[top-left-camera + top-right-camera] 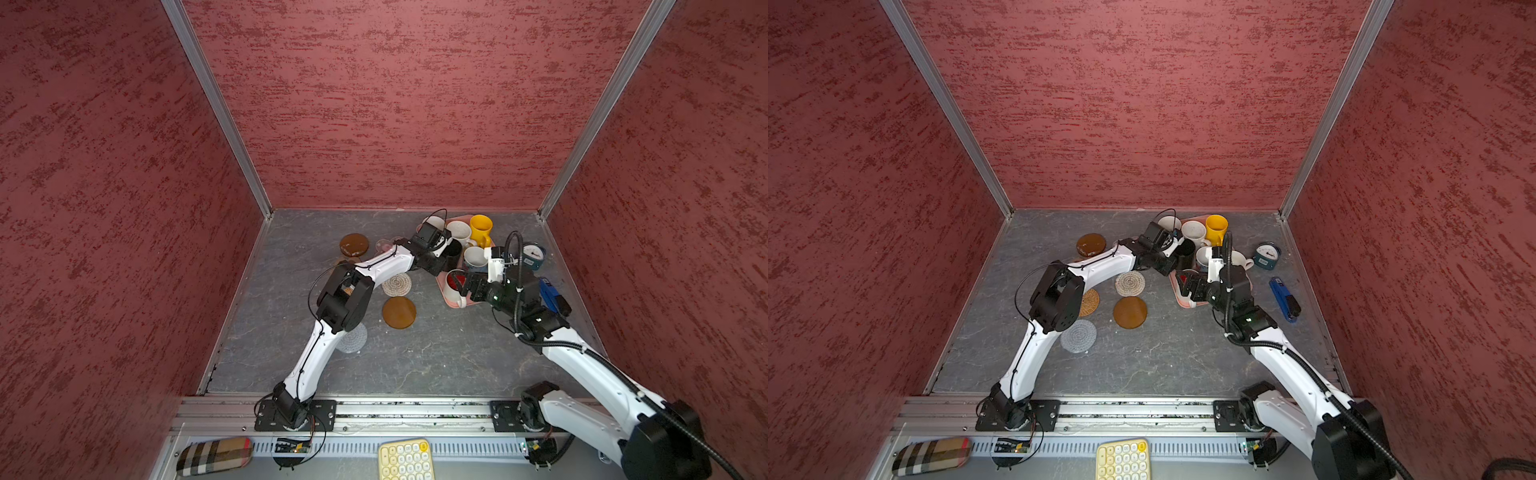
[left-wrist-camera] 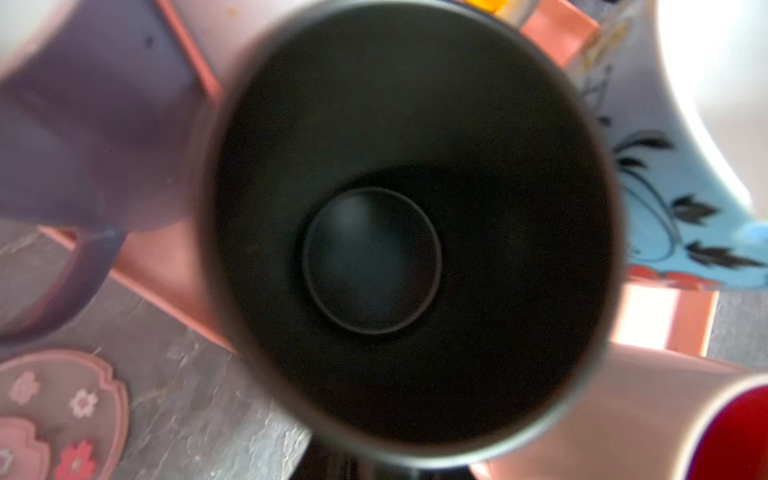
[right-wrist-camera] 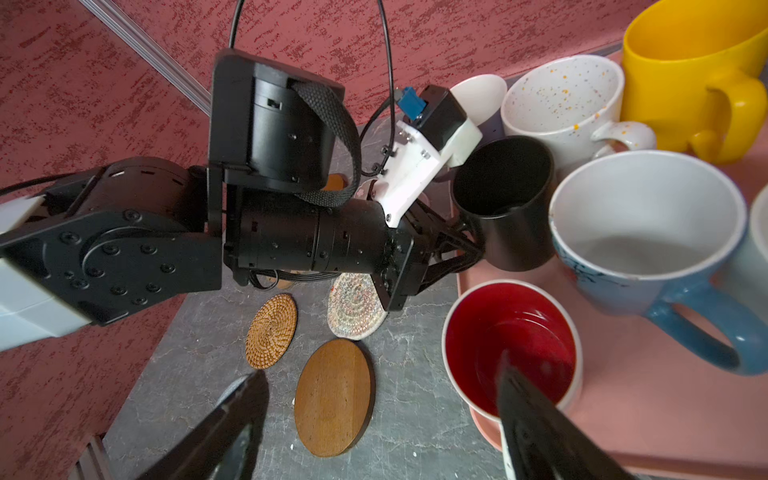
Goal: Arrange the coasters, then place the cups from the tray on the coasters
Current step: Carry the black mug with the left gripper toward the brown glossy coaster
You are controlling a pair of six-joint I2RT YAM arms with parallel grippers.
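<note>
Soft even light — top views sharp, edges bowed; left wrist view blurred, black cup smeared.

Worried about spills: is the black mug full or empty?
Empty. The left wrist view looks straight into the black mug and shows its bare bottom.

Teal clock sits near blue tool; yellow keypad, plaid pouch in front.
</note>
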